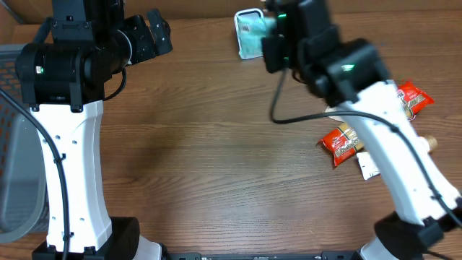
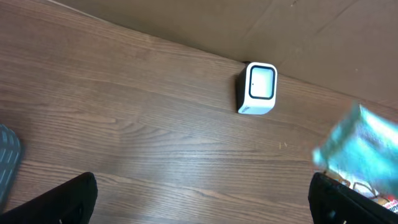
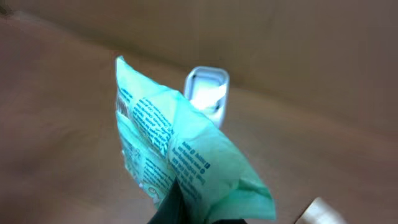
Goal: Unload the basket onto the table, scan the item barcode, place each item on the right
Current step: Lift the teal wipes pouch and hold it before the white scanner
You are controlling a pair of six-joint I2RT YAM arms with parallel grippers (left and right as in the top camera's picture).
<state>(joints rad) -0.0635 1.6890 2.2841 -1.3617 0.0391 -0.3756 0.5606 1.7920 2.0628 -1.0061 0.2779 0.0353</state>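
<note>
- Left tool (image 1: 160,34) hangs above the far left part of the bench (image 1: 216,159) with its fingers spread as wide as they go and nothing between them.
- Beside the bench's left edge sits a grey basket (image 1: 13,144), and no part of either arm touches it.
- At the middle of the far edge stands a small white scanner (image 2: 256,88), its window facing out over the bench.
- Right tool (image 3: 186,211) is clamped tight on the lower corner of a green packet (image 3: 180,149), holding it up in the air just in front of the scanner, printed side showing to the wrist camera.
- Near the right edge lie two red snack packets (image 1: 343,142) and a white slip (image 1: 368,166), well apart from the scanner.
- Step in hand, as I judge it: presenting the packet to the scanner. Whether the barcode faces the window cannot be told.
- Next move likely calls for turning or tilting the packet until its barcode squarely meets the window, keeping the grip firm so the soft wrapper does not sag or fold across the code.
</note>
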